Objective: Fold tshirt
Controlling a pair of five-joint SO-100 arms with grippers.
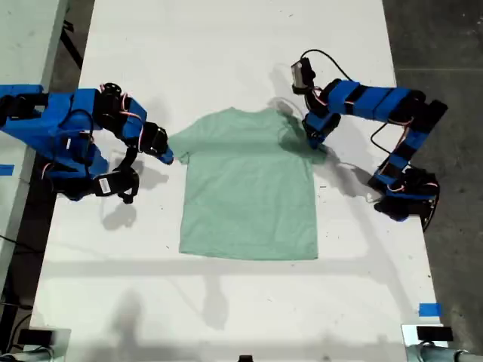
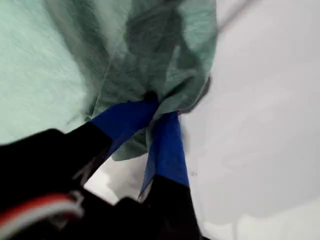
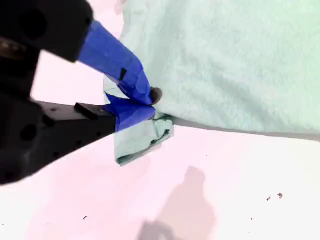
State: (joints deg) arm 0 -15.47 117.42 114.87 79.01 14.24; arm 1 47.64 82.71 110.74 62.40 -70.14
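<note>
The pale mint-green tshirt (image 1: 249, 196) lies front-up and mostly flat on the white table (image 1: 226, 302), neck toward the far edge. At the sleeve on the exterior view's right, my first gripper (image 1: 313, 141) is shut on bunched, shadowed cloth. The first wrist view shows that gripper (image 2: 155, 107) with the tshirt (image 2: 45, 60) gathered into its blue fingers (image 2: 167, 145). My second gripper (image 1: 164, 154) is at the sleeve on the exterior view's left. In the second wrist view this gripper (image 3: 147, 102) is shut and empty above the sleeve of the tshirt (image 3: 230, 55).
Bare white table lies in front of the hem and behind the neck. A blue tape mark (image 1: 429, 309) sits near the table's front corner at the exterior view's right. Dark floor (image 1: 445, 45) lies past the table's edge on that side.
</note>
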